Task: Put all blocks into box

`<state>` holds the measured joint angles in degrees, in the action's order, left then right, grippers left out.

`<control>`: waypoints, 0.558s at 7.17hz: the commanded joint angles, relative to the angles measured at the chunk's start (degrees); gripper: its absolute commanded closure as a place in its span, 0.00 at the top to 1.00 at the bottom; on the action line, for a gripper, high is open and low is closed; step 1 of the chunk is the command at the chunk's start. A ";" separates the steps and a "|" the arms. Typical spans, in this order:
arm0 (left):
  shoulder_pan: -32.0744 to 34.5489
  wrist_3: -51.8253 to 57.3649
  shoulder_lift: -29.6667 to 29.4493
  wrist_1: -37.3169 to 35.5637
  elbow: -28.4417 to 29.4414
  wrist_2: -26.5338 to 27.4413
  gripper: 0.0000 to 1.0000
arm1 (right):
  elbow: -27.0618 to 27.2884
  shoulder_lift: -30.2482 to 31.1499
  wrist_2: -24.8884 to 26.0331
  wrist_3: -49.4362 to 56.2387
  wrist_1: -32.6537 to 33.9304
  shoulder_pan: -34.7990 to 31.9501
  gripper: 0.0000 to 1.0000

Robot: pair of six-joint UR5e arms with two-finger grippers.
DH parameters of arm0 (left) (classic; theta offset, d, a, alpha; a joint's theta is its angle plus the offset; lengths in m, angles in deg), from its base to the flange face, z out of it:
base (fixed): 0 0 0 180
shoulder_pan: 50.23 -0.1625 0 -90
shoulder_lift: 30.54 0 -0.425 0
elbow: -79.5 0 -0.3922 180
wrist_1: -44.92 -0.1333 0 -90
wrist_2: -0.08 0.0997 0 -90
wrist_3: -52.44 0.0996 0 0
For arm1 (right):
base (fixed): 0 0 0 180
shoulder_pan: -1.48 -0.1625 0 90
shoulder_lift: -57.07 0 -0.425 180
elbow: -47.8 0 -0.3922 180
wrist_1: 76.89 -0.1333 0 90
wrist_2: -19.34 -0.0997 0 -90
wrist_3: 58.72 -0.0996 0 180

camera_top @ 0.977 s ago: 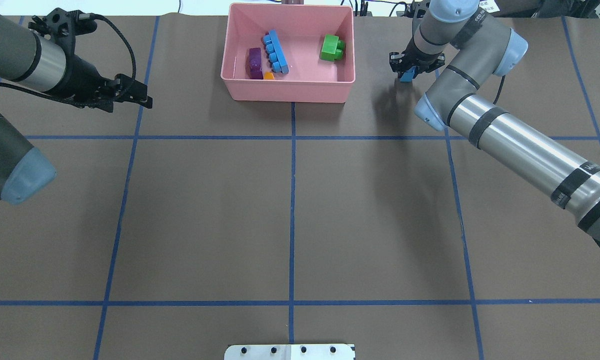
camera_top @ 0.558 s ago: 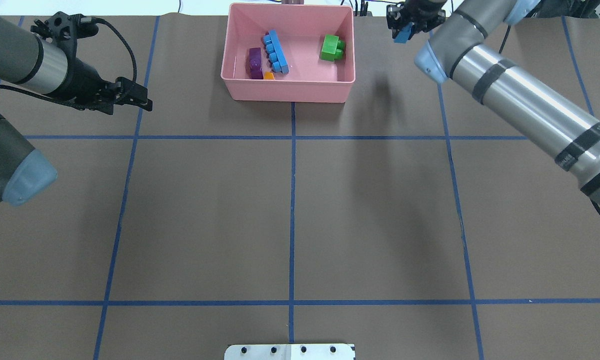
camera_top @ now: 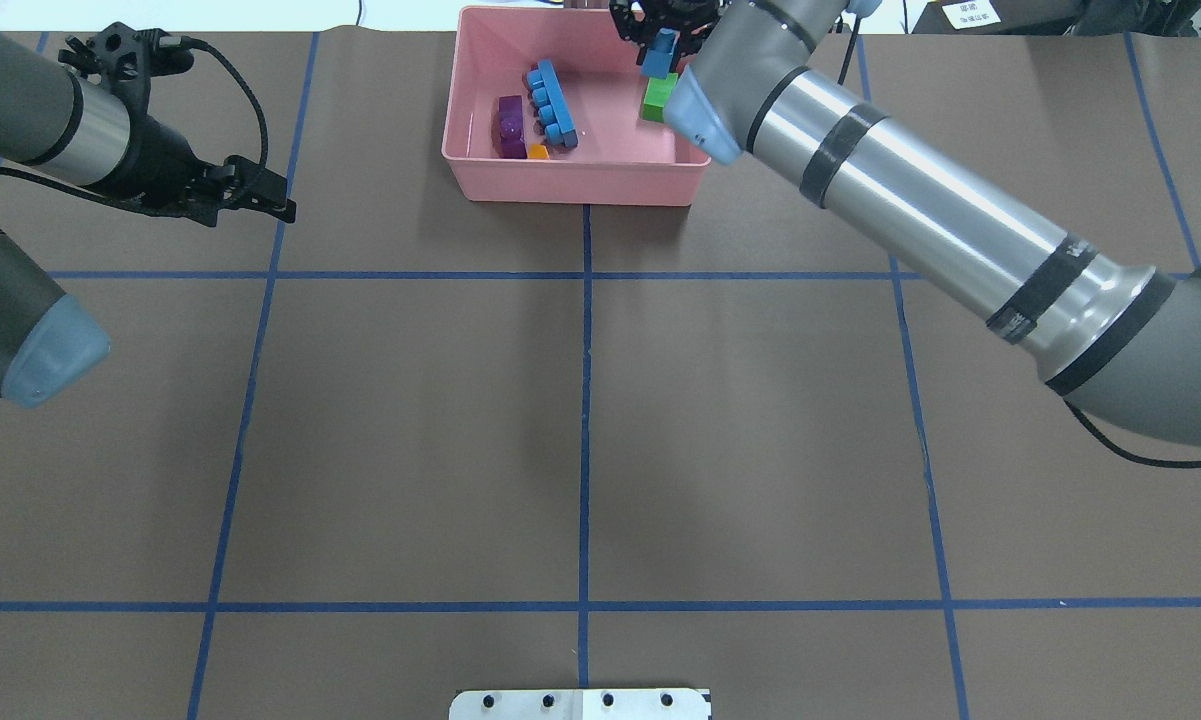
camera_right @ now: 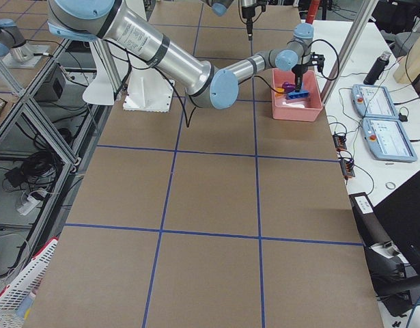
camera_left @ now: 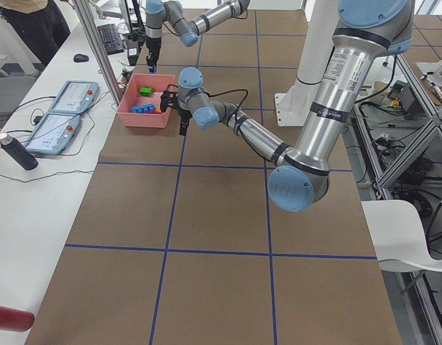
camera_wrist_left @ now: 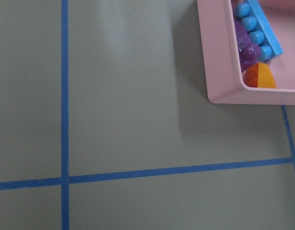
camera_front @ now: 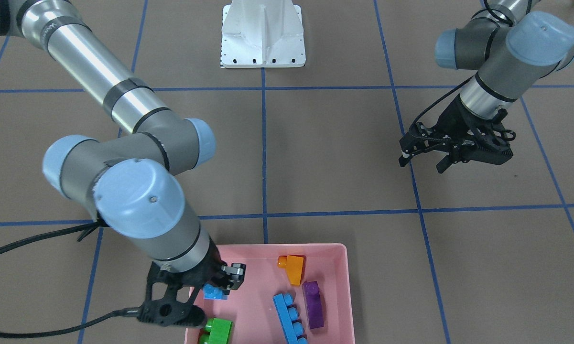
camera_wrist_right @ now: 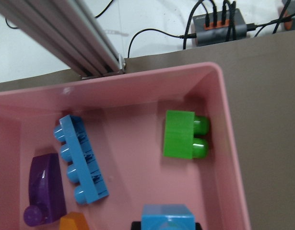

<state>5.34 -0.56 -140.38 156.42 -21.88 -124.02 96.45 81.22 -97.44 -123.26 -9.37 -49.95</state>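
While the small light-blue block (camera_front: 213, 292) hangs clamped in the right tool (camera_front: 222, 283), it is already within the outline of the box (camera_front: 287, 246), above the floor rather than on it. We judge that only the release is left.

The green block (camera_front: 218, 329) lies just beside the spot under the tool, toward the box corner. The orange block (camera_front: 294, 268), the long light-blue block (camera_front: 289, 317) and the purple block (camera_front: 313, 303) lie well apart from the tool, across the floor on its other side.

We see two main risks. Let go from up here, the block may strike the studs of the green block and hop. The box's side wall is close by the tool on its outer side, so a hop that way could carry the block over the low rim onto the tabletop (camera_front: 344, 157). If we go lower first, the tool's outer body, which overhangs that wall, may catch the rim and shove the box.

Open room lies on the tool's inner side, where bare pink floor runs between the green block and the long light-blue block. The left tool (camera_front: 421, 164) hangs with its jaws apart and empty over bare tabletop, far from the box.
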 commanded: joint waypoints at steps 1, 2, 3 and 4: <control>3.29 11.71 0.15 -8.63 -0.74 0.08 1.00 | 0.21 0.90 3.13 -2.25 -2.30 3.27 1.00; 5.23 18.48 2.94 -11.28 -1.62 0.09 1.00 | 5.35 4.21 2.79 -2.42 -1.60 3.62 1.00; 8.21 23.77 5.84 -11.48 -2.24 -0.26 1.00 | 13.58 10.25 0.96 -2.16 0.49 2.93 1.00; 9.37 26.52 9.61 -13.66 -5.20 -0.44 1.00 | 19.75 14.31 -2.54 -1.46 5.73 0.49 1.00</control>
<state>12.53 21.07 -134.94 145.00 -24.48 -124.21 108.17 90.03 -96.70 -125.31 -8.41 -47.46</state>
